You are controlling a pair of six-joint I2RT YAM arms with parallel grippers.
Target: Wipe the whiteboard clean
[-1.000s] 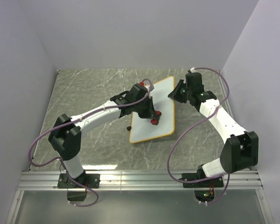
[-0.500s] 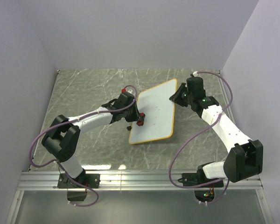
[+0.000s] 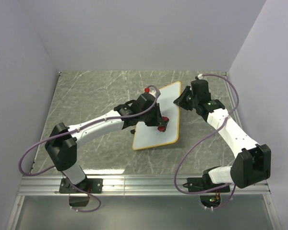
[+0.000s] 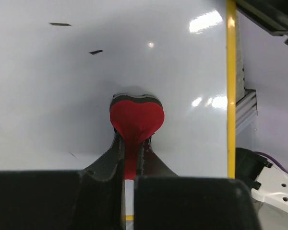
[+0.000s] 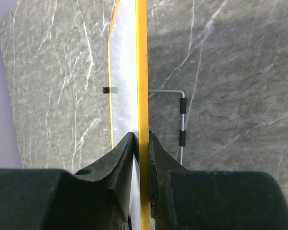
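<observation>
The whiteboard, white with a yellow-orange frame, stands tilted at the table's middle. In the left wrist view its face bears a few small dark marks. My left gripper is shut on the red eraser, which presses flat on the board. My right gripper is shut on the board's far right edge; in the right wrist view the yellow frame runs between the fingers.
The grey marbled tabletop is enclosed by pale walls. A thin metal stand leg with black sleeves sticks out behind the board. A metal rail runs along the near edge.
My left gripper swept the eraser to the board's left edge, then back right to the board's middle. The right gripper kept its hold on the board's edge, which shifted slightly.
</observation>
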